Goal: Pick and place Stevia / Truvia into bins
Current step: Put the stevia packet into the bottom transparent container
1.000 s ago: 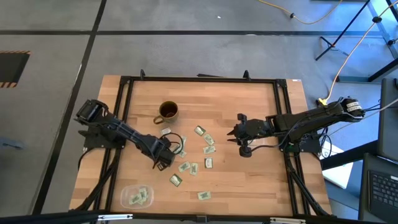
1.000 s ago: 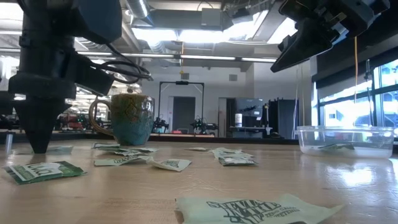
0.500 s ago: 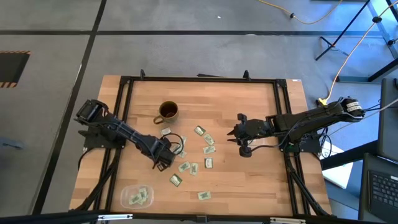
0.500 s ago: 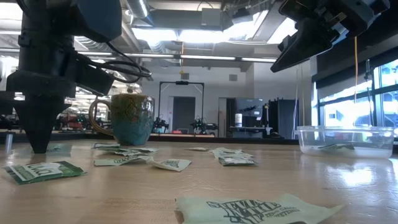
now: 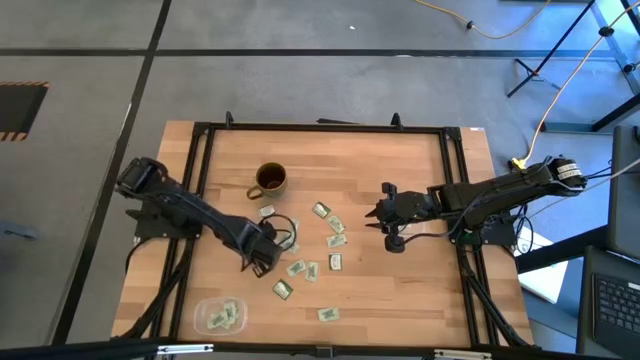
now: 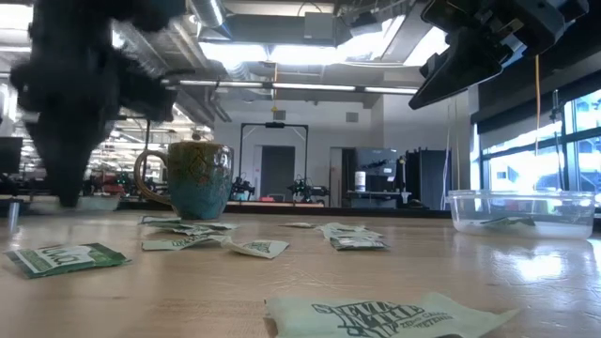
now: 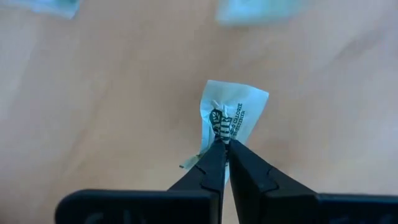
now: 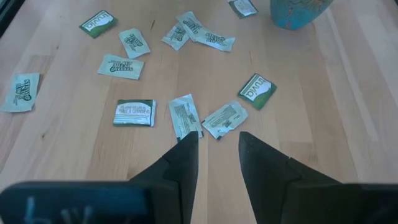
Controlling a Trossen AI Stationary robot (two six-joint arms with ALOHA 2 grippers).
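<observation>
Several green-and-white sachets (image 5: 335,240) lie flat on the wooden table between the arms, and they also show in the right wrist view (image 8: 135,113). One clear bin (image 5: 200,308) stands near the table's near-left corner with a few sachets in it; I see no second bin. My left gripper (image 5: 262,258) is left of the scatter, shut on one white sachet (image 7: 235,112). My right gripper (image 5: 371,218) hangs open above the table, right of the scatter. My left gripper pinches the sachet between its two fingertips (image 7: 214,155) at the printed end nearest them (image 7: 221,129), coming from above and pointing down. The paper is creased at the pinch and its free end sticks out past the tips. In the low view the gripper (image 6: 70,195) is above the tabletop.
A brown-and-teal mug (image 5: 271,180) stands toward the far side, just beyond my left gripper. A black frame (image 5: 320,128) runs around the table's edges. Bare wood lies along the table's right part and far edge.
My left gripper has risen from the tabletop, still shut, taking the sachet up with it; the arm shows blurred in the low view. The right arm has kept still.
</observation>
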